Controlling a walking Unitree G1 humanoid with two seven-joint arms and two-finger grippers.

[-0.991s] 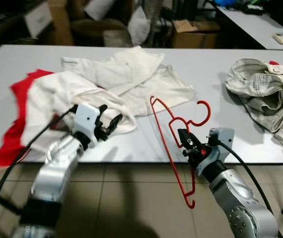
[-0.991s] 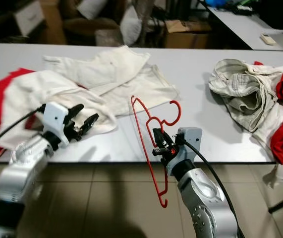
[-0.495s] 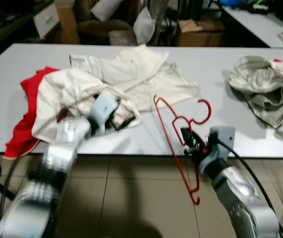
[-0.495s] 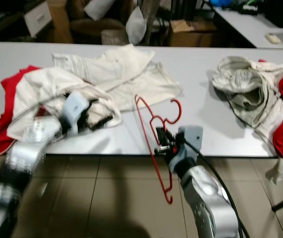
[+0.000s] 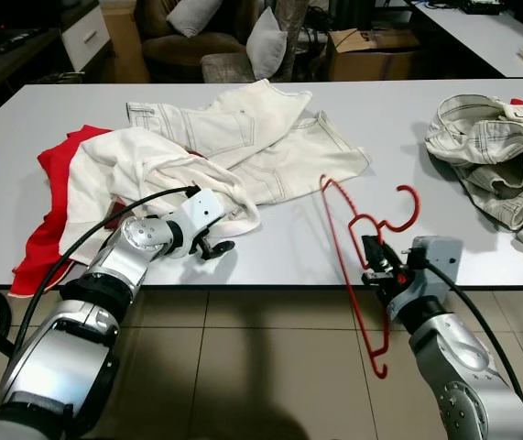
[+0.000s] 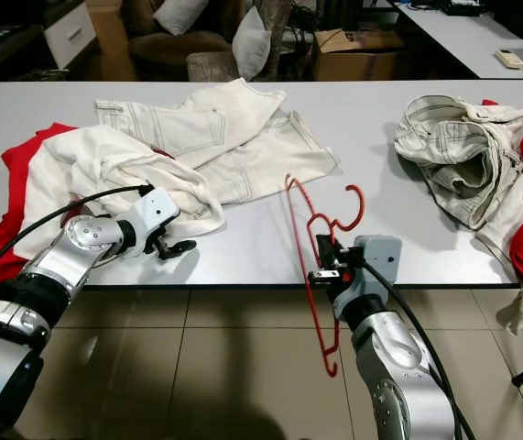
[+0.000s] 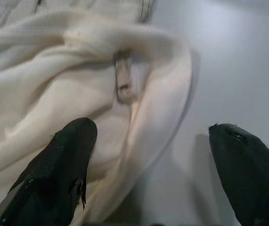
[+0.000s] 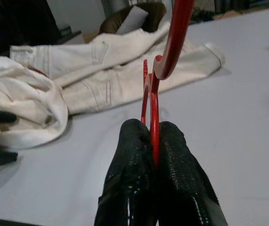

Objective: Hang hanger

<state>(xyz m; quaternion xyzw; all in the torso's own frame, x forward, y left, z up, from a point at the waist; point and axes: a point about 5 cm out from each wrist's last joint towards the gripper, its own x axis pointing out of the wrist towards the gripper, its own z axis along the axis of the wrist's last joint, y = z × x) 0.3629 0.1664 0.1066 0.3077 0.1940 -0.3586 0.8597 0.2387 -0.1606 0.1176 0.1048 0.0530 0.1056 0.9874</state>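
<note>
Since a second ago my left pincer has come down lower over the worktop, right against the hem of the cream top. My head camera has shifted too, so the whole scene sits a little differently in the eye views.

I see the left pincer with its fingers spread wide apart and nothing between them. One finger lies on the cream top's folded edge, the other over bare worktop just beside it. A small label shows on the fabric ahead of the fingers.

My right pincer is clenched on the red hanger, gripping one thin bar of it between both fingers. I hold it at the near edge of the worktop, to the right of the cream top. The hanger stands roughly upright and tilted: its hook rises above the pincer over the worktop, and its lower end hangs down past the edge, above the tiled floor.

To the left of the cream top lies a red cloth, and white trousers are spread flat toward the middle. A heap of pale denim sits at the far right, well apart from the hanger.
</note>
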